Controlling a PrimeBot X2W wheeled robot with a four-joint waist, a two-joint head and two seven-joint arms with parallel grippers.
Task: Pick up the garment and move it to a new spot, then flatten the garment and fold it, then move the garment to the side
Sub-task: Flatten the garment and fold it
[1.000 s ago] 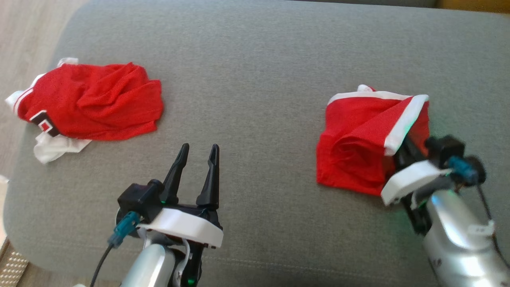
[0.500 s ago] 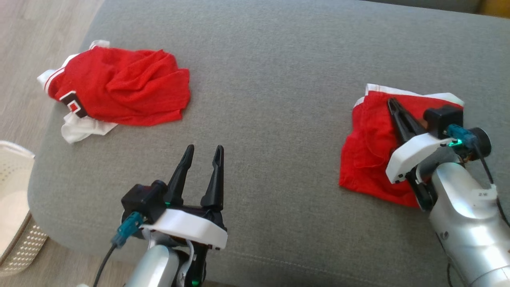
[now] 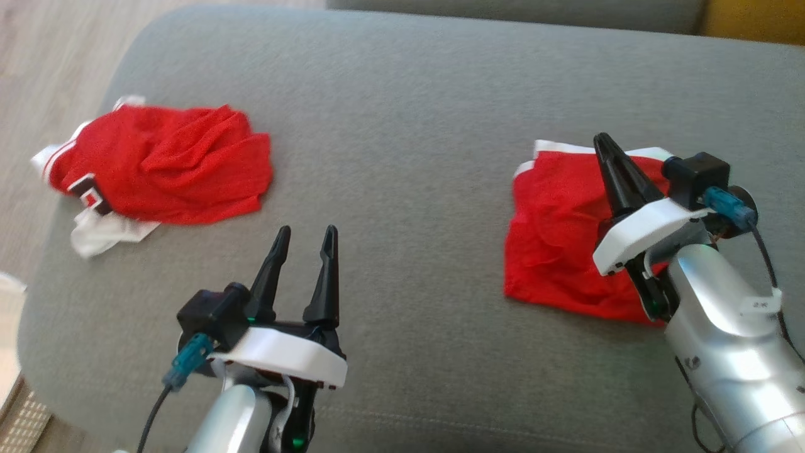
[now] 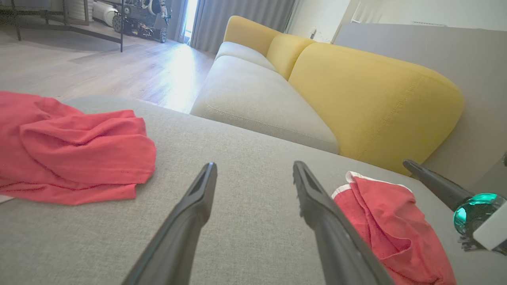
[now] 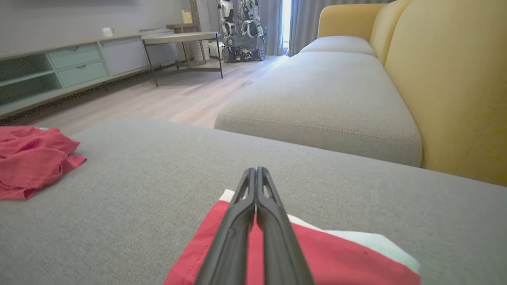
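At the right of the head view, my right gripper [image 3: 602, 143] is clenched shut with no cloth between its fingers, poised over the folded red garment [image 3: 553, 251]. The garment lies flat on the grey cushion [image 3: 402, 113], long axis running up the frame, white-trimmed edge toward the top. Lower left, my left gripper [image 3: 305, 229] stands released and empty. A crumpled red garment [image 3: 163, 167] lies upper left.

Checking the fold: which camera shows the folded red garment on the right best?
Head view: the folded garment shows nearly whole from above, right gripper over its right side. Left wrist view: side-on, partly behind a finger. Right wrist view: one corner behind shut fingers.
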